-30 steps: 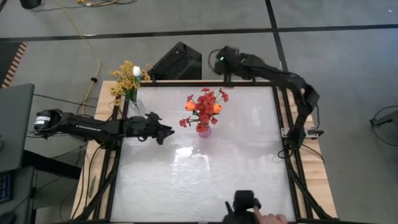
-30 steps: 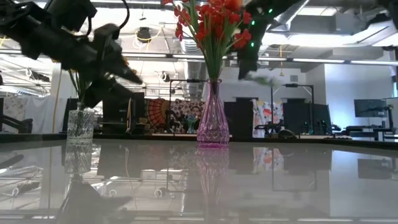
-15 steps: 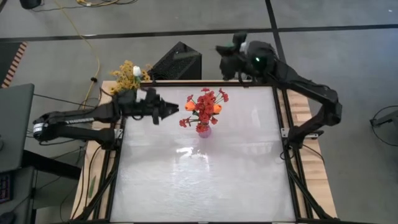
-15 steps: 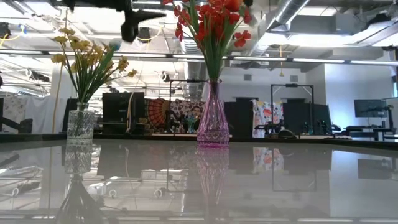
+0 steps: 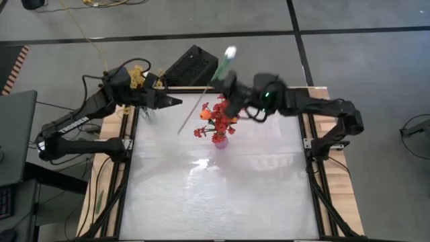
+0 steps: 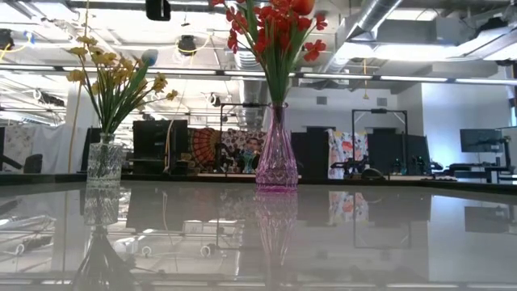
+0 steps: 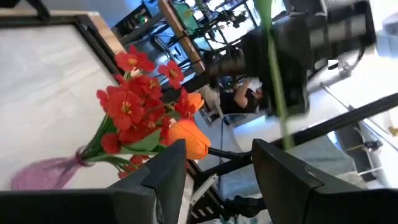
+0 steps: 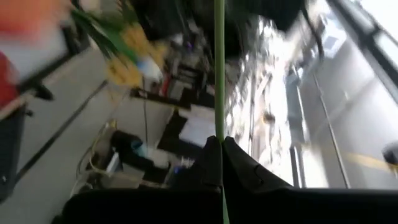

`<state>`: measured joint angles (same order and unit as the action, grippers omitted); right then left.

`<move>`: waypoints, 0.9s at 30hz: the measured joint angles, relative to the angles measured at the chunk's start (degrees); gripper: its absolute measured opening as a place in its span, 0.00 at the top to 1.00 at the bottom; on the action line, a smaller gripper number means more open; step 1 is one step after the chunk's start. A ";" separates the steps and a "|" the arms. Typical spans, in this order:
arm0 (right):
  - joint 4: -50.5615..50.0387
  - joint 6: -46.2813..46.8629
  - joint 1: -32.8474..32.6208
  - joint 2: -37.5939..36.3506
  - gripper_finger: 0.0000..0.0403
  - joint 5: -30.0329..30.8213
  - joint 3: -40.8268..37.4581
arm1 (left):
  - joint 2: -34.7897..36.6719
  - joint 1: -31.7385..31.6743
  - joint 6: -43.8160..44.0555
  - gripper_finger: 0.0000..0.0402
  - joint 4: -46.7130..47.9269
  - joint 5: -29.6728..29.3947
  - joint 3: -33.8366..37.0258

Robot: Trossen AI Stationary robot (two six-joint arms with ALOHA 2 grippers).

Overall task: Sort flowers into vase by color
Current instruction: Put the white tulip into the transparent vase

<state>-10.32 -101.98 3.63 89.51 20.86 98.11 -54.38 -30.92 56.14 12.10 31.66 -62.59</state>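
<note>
While both arms hang over the far half of the table, the scene reads as follows.

Table (image 5: 222, 195): its glossy near half mirrors the ceiling lights; both vases stand toward the far edge.

Pink vase (image 6: 276, 158): upright near the middle of the far half, with green stems rising from its neck.

Red flowers (image 5: 218, 114): clustered in the pink vase; an orange bloom (image 7: 189, 138) sits among them on the side seen by the left wrist camera.

Right gripper (image 5: 227, 86): raised above and just behind the red cluster, its fingers pressed together on a thin green stem.

White flower (image 5: 230, 52): held in the air by the right gripper; its pale bud points past the far table edge, while its long stem (image 5: 191, 111) slants down toward the left arm's side.

Left gripper (image 5: 168, 101): near the far left corner, pointing toward the red flowers, its fingers apart with nothing between them.

Clear vase (image 6: 102, 166): upright at the far left corner.

Yellow flowers (image 6: 113, 77): standing in the clear vase, spreading outward, mostly hidden under the left arm from above.
</note>
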 joint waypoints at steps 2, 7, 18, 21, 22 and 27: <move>0.25 -1.88 -1.69 1.55 0.95 -0.04 -0.05 | -0.33 0.00 1.54 0.58 0.05 -0.20 0.00; 0.62 -4.62 -2.85 5.23 0.95 0.00 -0.04 | -1.72 2.32 5.58 0.58 0.00 0.66 0.00; 5.19 -4.71 -1.11 9.27 0.95 -2.67 -0.03 | -3.42 5.66 3.97 0.58 -1.64 1.05 0.02; 6.61 -4.26 -0.80 9.25 0.95 -3.82 -0.03 | -3.40 5.62 3.55 0.58 -1.61 1.02 0.02; 6.71 -4.34 -0.79 9.25 0.95 -3.87 -0.03 | -3.40 5.62 3.43 0.58 -1.57 0.93 0.02; 6.27 -4.37 -0.52 9.25 0.95 -4.51 -0.03 | -4.06 5.92 1.51 0.58 -1.56 -1.53 0.01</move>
<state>-4.04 -106.35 3.11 98.76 16.35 98.08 -58.44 -25.00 57.65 10.54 30.12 -62.57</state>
